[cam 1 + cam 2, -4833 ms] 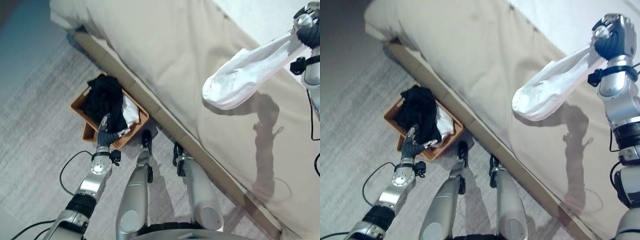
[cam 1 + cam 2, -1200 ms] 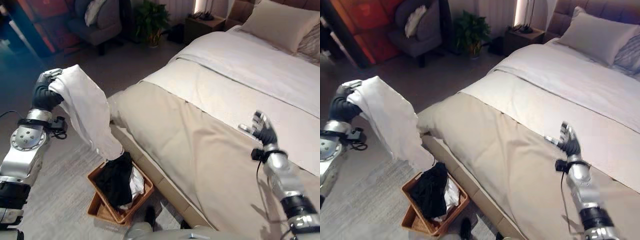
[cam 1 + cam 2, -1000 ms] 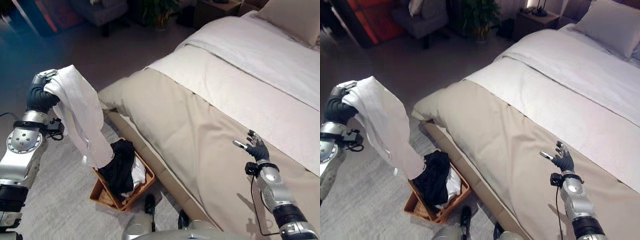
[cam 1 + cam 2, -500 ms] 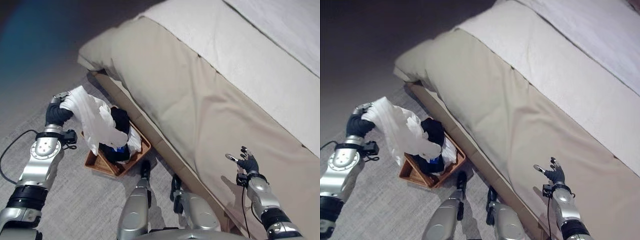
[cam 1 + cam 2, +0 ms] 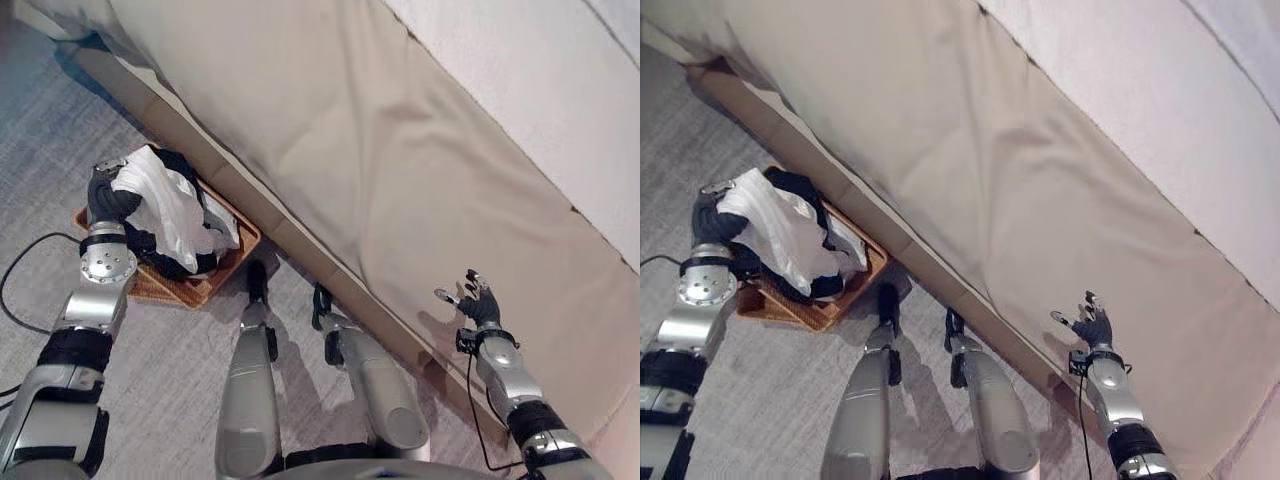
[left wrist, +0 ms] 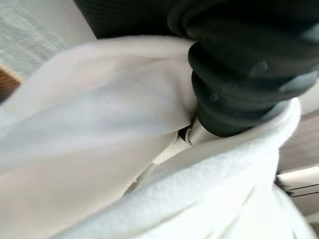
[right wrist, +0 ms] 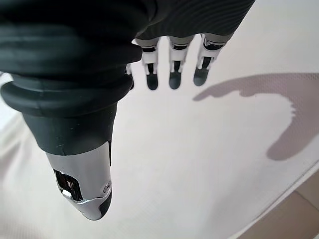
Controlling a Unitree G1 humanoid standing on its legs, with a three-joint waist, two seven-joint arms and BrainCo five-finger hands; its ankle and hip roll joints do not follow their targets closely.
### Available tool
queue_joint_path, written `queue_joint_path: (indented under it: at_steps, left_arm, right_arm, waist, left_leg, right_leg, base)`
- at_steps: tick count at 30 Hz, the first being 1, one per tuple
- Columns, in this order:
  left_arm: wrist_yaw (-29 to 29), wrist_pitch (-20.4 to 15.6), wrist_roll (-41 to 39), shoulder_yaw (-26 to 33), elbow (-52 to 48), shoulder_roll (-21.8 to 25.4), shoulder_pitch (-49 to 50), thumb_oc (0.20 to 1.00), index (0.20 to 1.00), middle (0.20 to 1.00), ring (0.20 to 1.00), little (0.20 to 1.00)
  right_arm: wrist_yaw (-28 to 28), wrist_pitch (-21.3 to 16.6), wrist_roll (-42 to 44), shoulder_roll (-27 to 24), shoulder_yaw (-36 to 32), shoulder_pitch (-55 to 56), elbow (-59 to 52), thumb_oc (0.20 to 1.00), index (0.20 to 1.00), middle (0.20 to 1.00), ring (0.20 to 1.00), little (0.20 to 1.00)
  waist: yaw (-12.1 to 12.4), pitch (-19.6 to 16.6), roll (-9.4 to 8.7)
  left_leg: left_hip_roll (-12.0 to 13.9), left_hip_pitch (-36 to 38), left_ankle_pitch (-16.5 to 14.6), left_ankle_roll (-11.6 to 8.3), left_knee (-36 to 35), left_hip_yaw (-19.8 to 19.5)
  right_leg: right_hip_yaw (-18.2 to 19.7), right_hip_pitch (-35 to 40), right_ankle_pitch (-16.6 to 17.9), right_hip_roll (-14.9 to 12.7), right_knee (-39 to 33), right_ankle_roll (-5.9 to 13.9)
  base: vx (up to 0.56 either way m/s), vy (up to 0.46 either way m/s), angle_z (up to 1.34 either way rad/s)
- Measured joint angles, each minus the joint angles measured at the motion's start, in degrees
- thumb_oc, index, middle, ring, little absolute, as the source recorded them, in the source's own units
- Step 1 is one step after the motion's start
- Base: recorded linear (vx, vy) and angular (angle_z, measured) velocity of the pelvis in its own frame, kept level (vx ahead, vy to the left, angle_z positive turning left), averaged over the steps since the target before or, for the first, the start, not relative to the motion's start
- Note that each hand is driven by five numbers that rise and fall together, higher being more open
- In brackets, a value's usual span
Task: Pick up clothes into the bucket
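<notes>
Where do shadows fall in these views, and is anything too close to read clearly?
Right wrist view: the right hand casts a sharp shadow on the bedcover. Left wrist view: the white garment is soft and featureless at close range. Left eye view: the basket is evenly lit.

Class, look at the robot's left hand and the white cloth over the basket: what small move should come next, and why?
Probably opening the left hand to let go. It is closed on the white cloth, which already drapes over the dark clothes in the basket, so releasing should drop the rest in. The right hand is open over the bed.
</notes>
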Motion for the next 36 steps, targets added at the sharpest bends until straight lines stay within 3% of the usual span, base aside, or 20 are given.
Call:
queue_joint_path:
  at_steps: [1,2,3,11,19,22,26,33,36]
  left_arm:
    - [0.39,0.02,0.25,-0.89,0.89,-0.14,-0.90,0.200,0.200,0.200,0.200,0.200]
    - [0.78,0.15,0.81,-1.49,2.16,-0.61,-2.34,0.473,0.473,0.473,0.473,0.473]
    - [1.20,0.32,0.87,-1.46,3.05,-1.21,-3.20,1.000,1.000,1.000,1.000,1.000]
    - [2.76,1.65,0.97,-3.50,7.51,-1.70,-7.70,1.000,1.000,1.000,1.000,1.000]
    - [3.30,4.13,1.07,-3.31,14.44,-2.29,-7.27,1.000,1.000,1.000,1.000,1.000]
    - [3.31,4.19,1.02,-0.69,14.28,-4.44,-3.88,1.000,1.000,1.000,1.000,1.000]
    - [2.81,3.86,0.44,4.38,13.81,-11.64,5.79,1.000,1.000,1.000,1.000,1.000]
    - [-0.66,3.09,-2.48,4.76,17.82,-21.10,15.58,1.000,1.000,1.000,1.000,1.000]
    - [-4.05,2.76,-2.37,2.68,18.04,-22.92,19.44,1.000,1.000,1.000,1.000,1.000]
  right_arm:
    - [-0.15,-0.34,0.15,-0.18,0.00,-0.20,-0.20,1.000,1.000,1.000,1.000,1.000]
    - [-0.27,-0.72,0.17,-0.55,0.01,-0.56,-0.98,1.000,1.000,1.000,1.000,1.000]
    - [-0.65,-0.92,0.23,-0.60,0.01,-1.30,-1.09,1.000,1.000,1.000,1.000,1.000]
    - [-2.76,-1.72,1.12,-1.02,1.74,-2.56,-0.97,1.000,1.000,1.000,1.000,1.000]
    - [-3.64,-1.70,1.11,-1.09,1.89,-3.09,-0.64,1.000,1.000,1.000,1.000,1.000]
    - [-3.75,-1.68,1.11,-0.97,1.90,-3.31,-0.68,1.000,1.000,1.000,1.000,1.000]
    - [-3.87,-1.62,1.08,-0.06,1.99,-3.45,0.26,1.000,1.000,1.000,1.000,1.000]
    - [-3.63,-1.04,1.03,1.26,1.87,-3.05,6.47,1.000,1.000,1.000,1.000,1.000]
    - [-2.48,-1.02,1.09,1.68,1.59,-1.97,7.24,1.000,1.000,1.000,1.000,1.000]
  waist:
    - [-0.65,0.00,0.00]
    - [-0.89,0.00,0.00]
    - [-1.45,-0.01,-0.01]
    - [-3.80,-0.03,-0.04]
    - [-4.04,-0.03,-0.04]
    - [-3.72,-0.03,-0.04]
    - [-3.20,0.01,0.04]
    - [1.26,0.23,0.61]
    - [2.50,0.02,2.36]
  left_leg:
    - [0.01,-1.08,0.05,0.06,0.23,-0.15]
    - [0.09,-3.11,0.12,0.17,0.61,-0.20]
    - [0.09,-4.75,0.21,0.28,0.68,-0.20]
    - [0.25,-10.45,0.38,0.34,2.47,-0.24]
    - [0.37,-10.62,0.38,0.34,2.54,-0.09]
    - [0.37,-10.08,0.39,0.34,2.50,0.10]
    - [-0.11,-5.28,0.85,0.88,0.31,1.54]
    - [-1.10,6.22,1.05,0.73,-4.19,2.60]
    - [-1.58,12.41,0.69,0.24,-6.60,2.47]
  right_leg:
    - [-0.05,-1.08,0.02,0.02,0.32,-0.03]
    - [-0.06,-3.22,0.02,0.04,0.96,-0.03]
    - [-0.05,-5.05,0.09,0.04,1.27,-0.13]
    - [0.40,-9.50,1.58,0.45,0.00,-0.22]
    - [0.59,-9.81,1.77,0.53,0.00,-0.24]
    - [0.76,-9.42,1.77,0.51,0.12,-0.25]
    - [1.63,-6.54,1.51,-0.23,0.91,-0.41]
    - [2.07,1.46,-1.77,-1.44,3.21,-0.93]
    - [1.84,6.55,-3.19,-1.93,3.66,-0.86]
  base:
    - [-0.04,0.041,0.00]
    - [0.06,0.028,-0.01]
    - [-0.02,0.031,-0.03]
    - [0.02,0.014,-0.04]
    - [0.00,0.000,0.00]
    - [0.00,-0.003,-0.01]
    - [-0.06,-0.011,-0.06]
    - [0.06,-0.046,0.04]
    - [0.10,-0.024,0.11]
